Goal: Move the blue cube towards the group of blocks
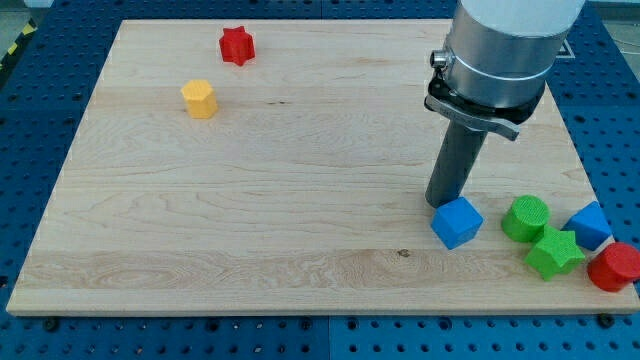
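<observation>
The blue cube (457, 222) lies on the wooden board (300, 180) at the lower right. My tip (438, 204) stands right at the cube's upper-left corner, touching or almost touching it. The group of blocks lies to the cube's right: a green cylinder (525, 217), a green star-shaped block (555, 252), a second blue block (591, 226) and a red cylinder (614, 267) at the board's right edge. A small gap separates the blue cube from the green cylinder.
A red star-shaped block (237, 45) and a yellow hexagonal block (199, 99) lie at the board's upper left. The arm's grey body (500, 50) rises at the upper right. A blue perforated table surrounds the board.
</observation>
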`<state>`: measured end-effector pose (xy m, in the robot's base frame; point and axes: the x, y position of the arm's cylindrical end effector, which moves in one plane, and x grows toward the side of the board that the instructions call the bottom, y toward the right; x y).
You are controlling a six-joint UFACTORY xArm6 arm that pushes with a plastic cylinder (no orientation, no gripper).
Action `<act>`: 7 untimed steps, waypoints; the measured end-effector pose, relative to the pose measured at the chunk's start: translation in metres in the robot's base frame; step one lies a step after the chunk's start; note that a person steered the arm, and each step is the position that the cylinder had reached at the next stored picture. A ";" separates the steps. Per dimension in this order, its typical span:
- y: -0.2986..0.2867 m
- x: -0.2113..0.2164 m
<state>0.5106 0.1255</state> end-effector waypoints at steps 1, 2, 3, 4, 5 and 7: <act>0.012 0.008; 0.033 0.027; 0.033 0.027; 0.041 0.036; 0.040 0.037; -0.076 -0.004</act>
